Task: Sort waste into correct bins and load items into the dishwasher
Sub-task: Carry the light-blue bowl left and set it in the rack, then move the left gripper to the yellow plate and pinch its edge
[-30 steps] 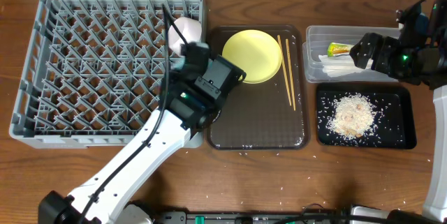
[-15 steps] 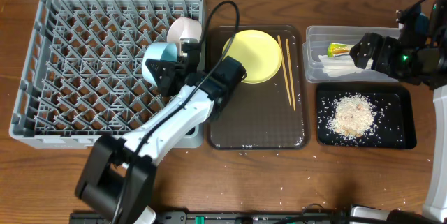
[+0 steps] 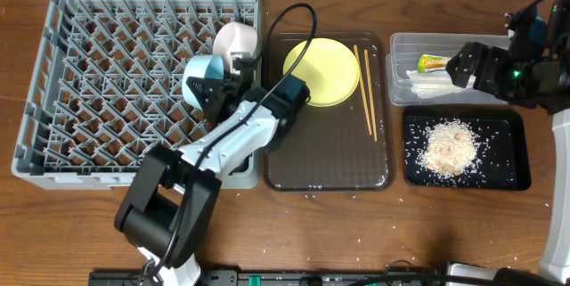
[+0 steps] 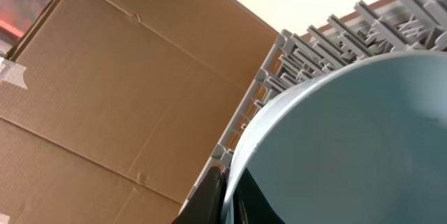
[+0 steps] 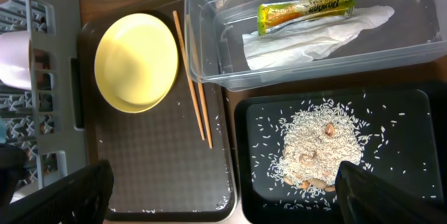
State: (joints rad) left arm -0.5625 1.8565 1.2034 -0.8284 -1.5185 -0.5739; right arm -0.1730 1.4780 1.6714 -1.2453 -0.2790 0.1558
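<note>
Light blue bowl (image 3: 199, 79) on edge over grey dish rack (image 3: 107, 81), hollow toward left claw (image 3: 217, 93) tight on its rim.

light blue bowl (image 4: 349, 140): cropped right | white bowl (image 5: 14, 60): cropped left

Legible markings. The green-and-yellow snack wrapper (image 5: 305, 10), lying in the clear tub (image 5: 209, 56), carries a line of printed lettering along its length. The characters are too small and blurred to read. No other text is legible in any view.
</note>
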